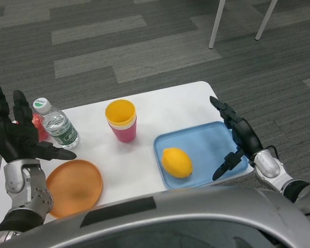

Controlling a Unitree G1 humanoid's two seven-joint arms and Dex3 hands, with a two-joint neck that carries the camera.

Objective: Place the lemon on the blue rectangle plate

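The lemon lies on the blue rectangular plate, in the plate's near left part, resting on its side and free of either hand. The plate sits at the right end of the white surface, its right edge near the surface's edge. The right hand hovers over the plate's right edge, fingers spread apart and holding nothing; only the thumb points toward the lemon but stands well apart from it. To the left of the plate, near the surface's centre, stands a yellow cup nested in a pink cup. Farther left stands a clear water bottle with a white cap, and a red object just beside it, largely hidden, possibly a second bottle or can. An orange round plate lies at the near left corner. The left hand is raised above the left edge of the surface, fingers extended upward and apart, holding nothing. Grey carpeted floor surrounds the surface, with white furniture legs at the upper right.
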